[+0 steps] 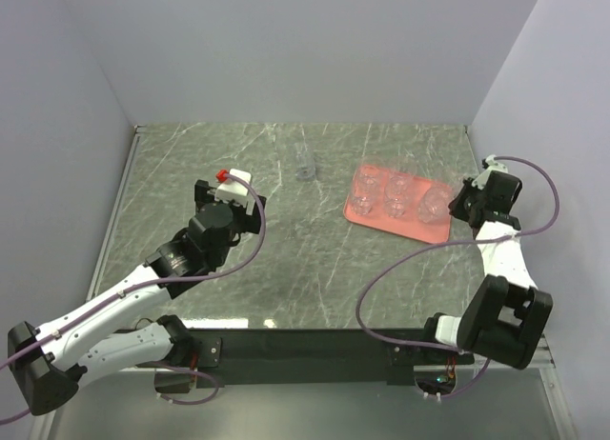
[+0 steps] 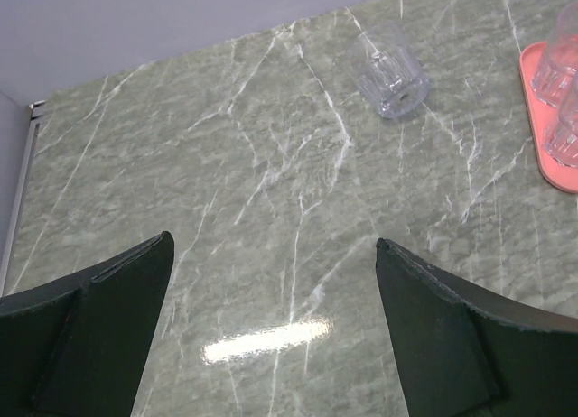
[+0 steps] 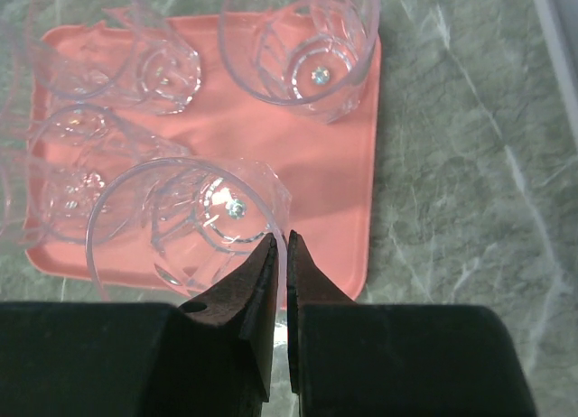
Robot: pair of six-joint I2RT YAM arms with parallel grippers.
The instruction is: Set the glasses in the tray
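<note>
Salmon-pink tray (image 3: 334, 182) right under the right wrist camera, and it's filling up: several glasses (image 3: 302, 47) are standing in it already. The right fingers (image 3: 268, 291) are pinched almost fully together, and the thin clear wall of the held glass (image 3: 190, 218) runs straight down into the sliver between them. So that's a rim grip, one finger inside the glass and one outside. The held glass sits over the tray's near corner, just beside its neighbours. I can't tell whether its base is actually down on the pink.

My read is that this is the set-down step for that glass. The next move calls for settling it flat, easing the fingers apart, and drawing straight up and back, so the inner finger doesn't drag the rim or tip the glass into the ones beside it.

Over on the other side, the left fingers (image 2: 104, 331) are spread as wide as they go, with nothing between them but green marbled counter (image 2: 226, 164). Ahead of them, well apart, a lone glass (image 2: 390, 69) stands on the counter outside the tray, near its end. It looks like the one left to fetch, and those open fingers are aimed roughly its way.
</note>
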